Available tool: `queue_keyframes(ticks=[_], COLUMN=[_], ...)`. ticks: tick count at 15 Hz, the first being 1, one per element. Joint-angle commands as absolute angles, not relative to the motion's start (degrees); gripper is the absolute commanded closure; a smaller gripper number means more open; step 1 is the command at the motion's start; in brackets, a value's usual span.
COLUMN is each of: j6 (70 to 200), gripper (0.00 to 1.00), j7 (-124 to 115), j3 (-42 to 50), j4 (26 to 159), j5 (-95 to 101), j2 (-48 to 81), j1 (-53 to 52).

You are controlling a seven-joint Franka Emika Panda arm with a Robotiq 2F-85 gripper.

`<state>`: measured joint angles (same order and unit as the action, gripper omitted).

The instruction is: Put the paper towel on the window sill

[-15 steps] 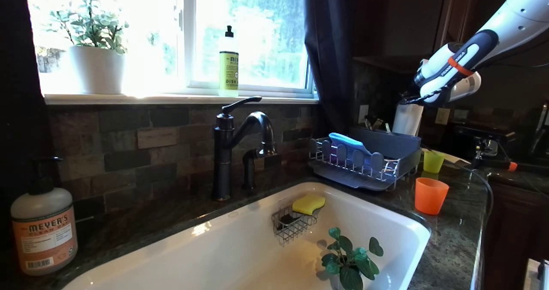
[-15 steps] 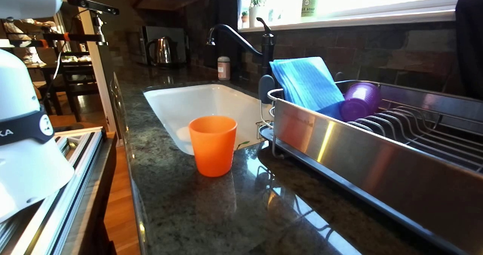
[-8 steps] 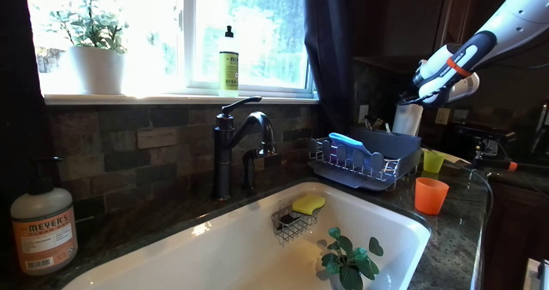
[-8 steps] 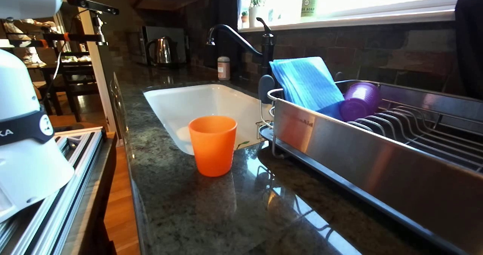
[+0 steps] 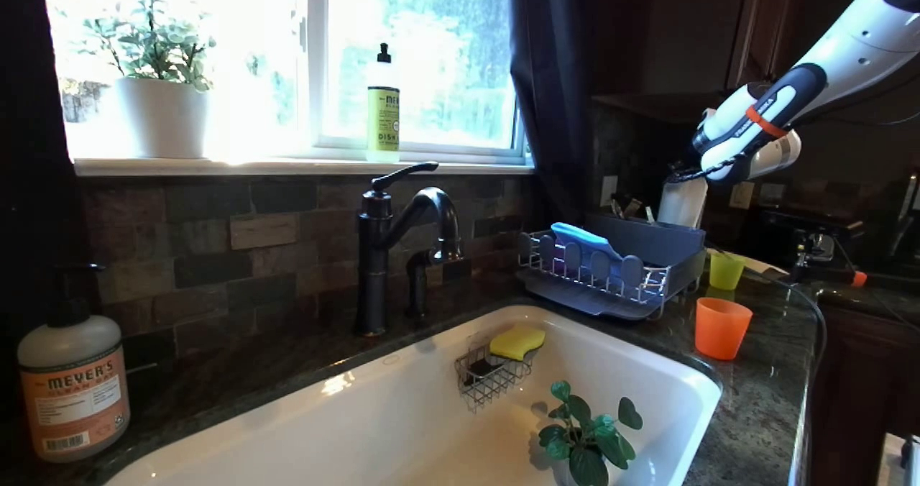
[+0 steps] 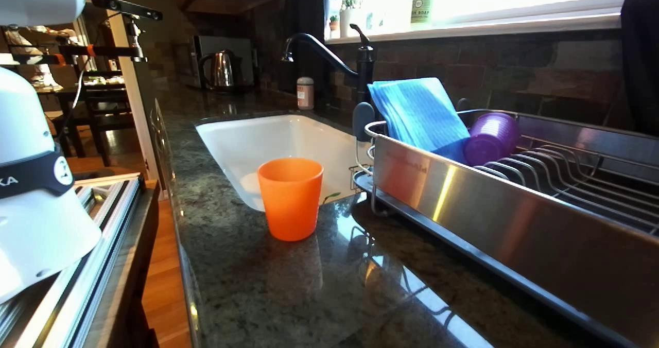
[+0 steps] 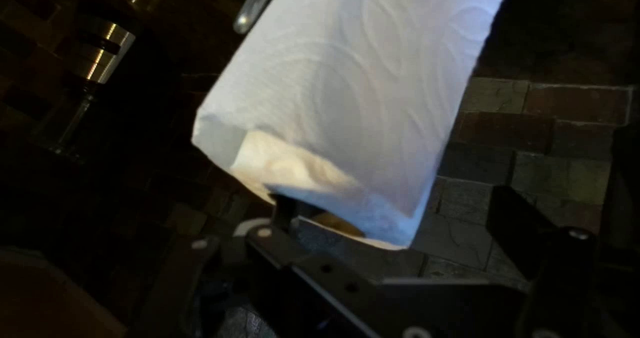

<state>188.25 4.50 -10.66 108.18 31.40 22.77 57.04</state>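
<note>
The paper towel (image 5: pixel 683 203) is a white roll standing upright behind the dish rack in an exterior view. It fills the upper middle of the wrist view (image 7: pixel 360 88). My gripper (image 7: pixel 392 203) is open at the roll's top end. One finger reaches into the hollow core. The other finger is outside the roll, with a visible gap between it and the paper. In an exterior view the dark gripper (image 5: pixel 686 174) sits right at the top of the roll. The window sill (image 5: pixel 287 167) is the pale ledge under the window, also visible in an exterior view (image 6: pixel 473 30).
On the sill stand a white plant pot (image 5: pixel 164 119) and a green-yellow bottle (image 5: pixel 383 123). A dish rack (image 5: pixel 611 267) stands between roll and sink (image 5: pixel 323 428). A tall faucet (image 5: pixel 372 263) rises below the sill. Orange (image 5: pixel 722 328) and green (image 5: pixel 726 270) cups stand on the counter.
The arm and gripper have come down slightly and shifted a little to the left in an exterior view, closer onto the roll's top. The roll has not visibly moved.
</note>
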Motion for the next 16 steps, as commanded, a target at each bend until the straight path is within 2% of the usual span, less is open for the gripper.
queue_keyframes(ticks=[1,3,9,11,12,16], j6=[189.23,188.92,186.67,186.44,186.78,187.71], gripper=[0.36,0.53,0.94,0.93,0.96,0.96], j7=[4.28,4.36,3.37,3.38,3.28,3.55], j3=[-11.44,-13.30,-17.20,-17.53,-15.77,-11.52], j4=[106.51,106.24,106.59,107.29,107.54,108.45], j5=[30.89,30.76,30.27,30.70,30.93,31.88], j2=[24.89,25.28,24.26,23.10,22.15,19.64], j1=[57.67,58.89,61.57,61.53,60.12,56.53])
